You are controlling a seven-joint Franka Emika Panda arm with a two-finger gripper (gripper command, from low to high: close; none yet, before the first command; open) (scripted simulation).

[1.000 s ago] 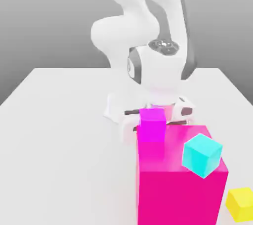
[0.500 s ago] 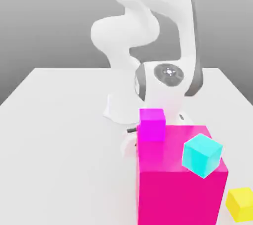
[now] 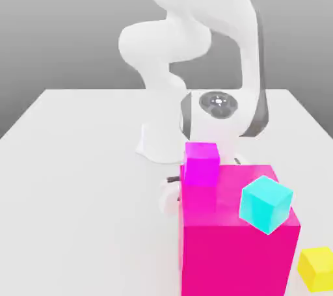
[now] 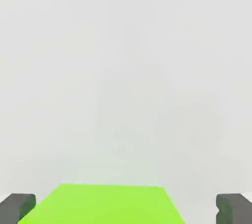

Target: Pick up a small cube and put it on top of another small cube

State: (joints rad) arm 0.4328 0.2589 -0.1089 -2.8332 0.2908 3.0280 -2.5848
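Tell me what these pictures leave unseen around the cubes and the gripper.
- Lime-green cube: its near part is cut off by the hand view's edge.
- Gripper: mostly hidden in the exterior view behind the pink block and magenta cube.
- Pink block: its base is cut off by the exterior view's lower edge.
- Yellow cube: clipped at the exterior view's right edge.

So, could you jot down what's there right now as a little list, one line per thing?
pink block: big, standing on the table
magenta cube: small, at the block's far edge in the exterior view
cyan cube: small, tilted, by the block's near right corner in the exterior view
yellow cube: small, beside the block, exterior view's right
lime-green cube: between the fingers in the hand view, not gripped
end effector: open, behind the block
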